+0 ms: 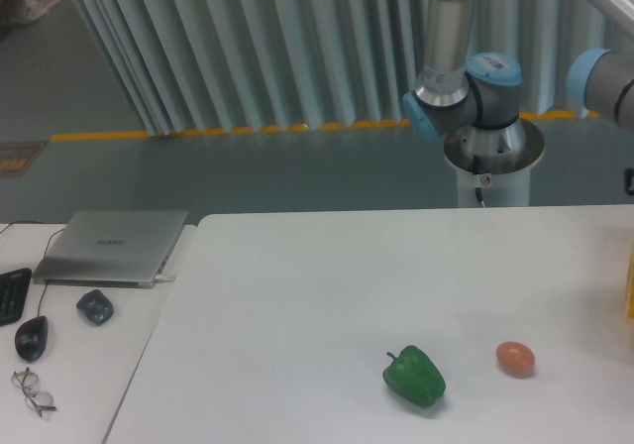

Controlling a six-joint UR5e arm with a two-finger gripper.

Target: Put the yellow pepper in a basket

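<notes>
Jaws cannot be judged, since no gripper shows; only the arm's [466, 77] grey-and-blue joints rise behind the white table's [297, 295] far edge. Left of that table, on a lower desk, lie one closed silver laptop [111, 248], a keyboard corner [10, 295], two dark rounded mice [95, 307] and one pair of glasses [32, 389]. On the table's near right part sit one glossy, lumpy green pepper [414, 377] and, right of it and apart, one smooth brown egg [515, 359]. A yellow sliver [629, 295] touches the right edge. No yellow pepper is visible.
</notes>
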